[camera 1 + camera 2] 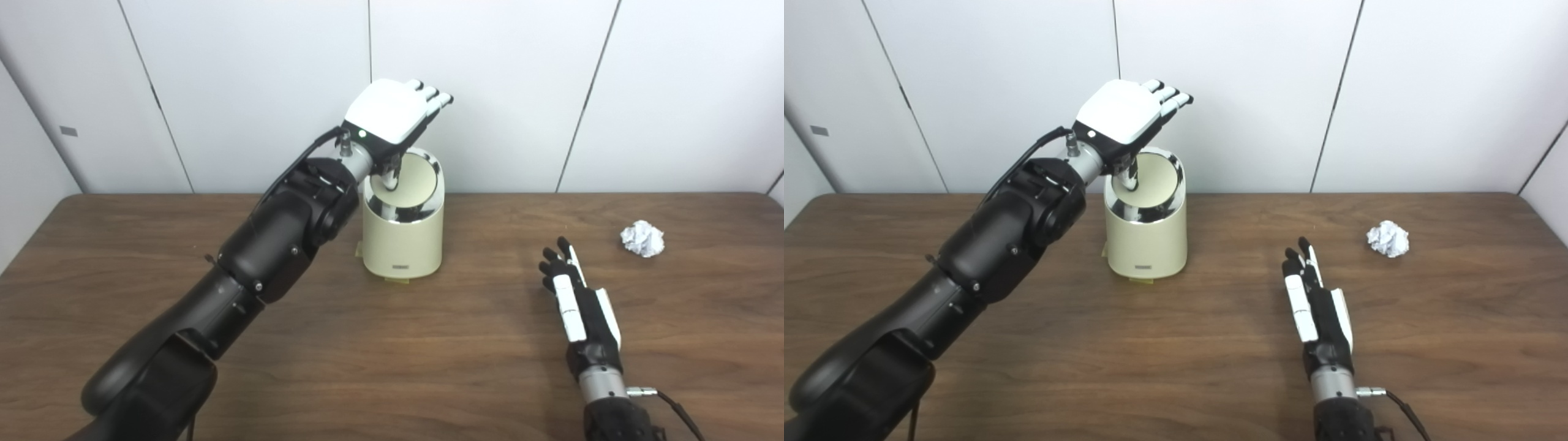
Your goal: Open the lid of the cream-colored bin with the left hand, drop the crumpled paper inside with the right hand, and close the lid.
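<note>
Cream bin (pixel 402 242) stands toward the back of the wooden table (pixel 392 343), near the wall. Its lid (pixel 411 180) is shut, outer face up, chrome rim showing. Left hand (pixel 392 116) hovers above the bin's mouth, fingers stretched forward and apart, thumb pointing down against the lid; it grips nothing. Right hand (pixel 576 294) is held above the table, fingers extended, empty. Crumpled paper (pixel 642 238) sits on the table near the right hand, well apart from the bin.

bin (pixel 402 242) mid-table (pixel 392 367) | crumpled paper (pixel 642 238) far right | left hand (pixel 392 116) above bin
</note>
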{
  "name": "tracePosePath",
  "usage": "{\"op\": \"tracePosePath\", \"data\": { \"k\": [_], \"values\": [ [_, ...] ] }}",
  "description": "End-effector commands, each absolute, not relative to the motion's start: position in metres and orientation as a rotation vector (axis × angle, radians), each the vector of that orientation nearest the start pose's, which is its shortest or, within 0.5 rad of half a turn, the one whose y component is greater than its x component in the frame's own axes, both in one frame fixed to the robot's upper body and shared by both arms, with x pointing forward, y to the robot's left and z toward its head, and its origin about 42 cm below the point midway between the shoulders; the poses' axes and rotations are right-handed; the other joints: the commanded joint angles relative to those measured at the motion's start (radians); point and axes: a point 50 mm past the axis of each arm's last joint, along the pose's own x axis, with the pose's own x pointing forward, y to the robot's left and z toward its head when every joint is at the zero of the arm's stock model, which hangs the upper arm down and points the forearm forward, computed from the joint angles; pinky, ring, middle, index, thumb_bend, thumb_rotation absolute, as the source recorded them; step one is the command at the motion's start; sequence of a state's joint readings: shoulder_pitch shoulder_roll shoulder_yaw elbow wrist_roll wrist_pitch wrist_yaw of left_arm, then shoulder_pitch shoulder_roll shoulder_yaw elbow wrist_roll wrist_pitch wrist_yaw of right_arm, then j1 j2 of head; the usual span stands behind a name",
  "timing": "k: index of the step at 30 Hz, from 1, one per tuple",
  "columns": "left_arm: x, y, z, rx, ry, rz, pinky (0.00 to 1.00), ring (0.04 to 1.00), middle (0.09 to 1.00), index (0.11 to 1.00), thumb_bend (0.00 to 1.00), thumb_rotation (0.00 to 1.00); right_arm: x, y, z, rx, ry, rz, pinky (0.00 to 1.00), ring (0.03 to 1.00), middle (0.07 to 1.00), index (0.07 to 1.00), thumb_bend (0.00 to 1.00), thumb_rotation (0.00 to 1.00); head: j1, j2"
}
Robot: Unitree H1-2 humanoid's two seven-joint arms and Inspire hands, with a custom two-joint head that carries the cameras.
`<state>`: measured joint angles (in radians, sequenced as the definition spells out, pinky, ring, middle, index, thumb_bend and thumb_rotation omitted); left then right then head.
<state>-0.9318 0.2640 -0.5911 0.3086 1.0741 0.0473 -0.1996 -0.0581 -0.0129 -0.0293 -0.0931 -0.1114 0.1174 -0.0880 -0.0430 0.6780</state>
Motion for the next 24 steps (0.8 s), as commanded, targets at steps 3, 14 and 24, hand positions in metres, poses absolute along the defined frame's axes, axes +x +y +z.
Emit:
{"op": "tracePosePath", "data": {
  "k": [3,14,24],
  "values": [
    [0.482,0.091,0.297,1.737,-0.601,-0.397,0.90,0.963,0.961,0.999,1.00,0.00,0.312,-0.222,0.149,-0.124,-0.132,-0.109,0.91,0.908,0.937,1.000,0.60,0.99,-0.003,-0.003],
    [0.477,0.093,0.307,1.649,-0.572,-0.389,0.91,0.975,0.969,1.000,1.00,0.00,0.315,-0.226,0.146,-0.121,-0.130,-0.106,0.91,0.907,0.936,1.000,0.60,0.97,0.008,-0.011],
    [0.455,0.117,0.376,1.129,-0.449,-0.326,0.78,0.911,0.946,0.924,0.82,0.13,0.315,-0.225,0.147,-0.130,-0.115,-0.103,0.91,0.910,0.932,1.000,0.59,0.98,0.014,-0.022]
  ]
}}
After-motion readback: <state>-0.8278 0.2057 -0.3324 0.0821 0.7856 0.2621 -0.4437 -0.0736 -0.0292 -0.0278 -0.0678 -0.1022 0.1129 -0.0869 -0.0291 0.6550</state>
